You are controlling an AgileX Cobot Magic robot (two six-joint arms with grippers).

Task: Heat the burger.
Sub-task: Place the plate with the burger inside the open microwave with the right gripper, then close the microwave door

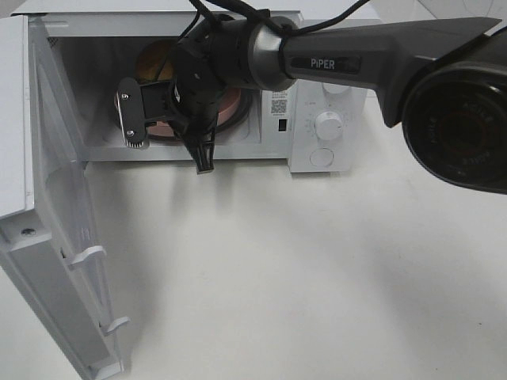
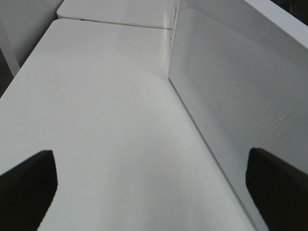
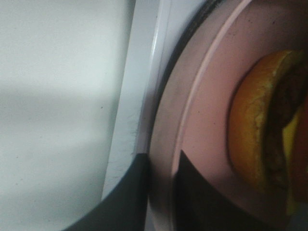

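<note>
The right tool (image 3: pixel 162 156) straddles the rim of the pink plate (image 3: pixel 207 96), jaws narrow; whether they pinch it I cannot tell. The burger (image 3: pixel 248 139) sits on that plate, just ahead. The left tool (image 2: pixel 154 190) gapes wide, empty.
</note>
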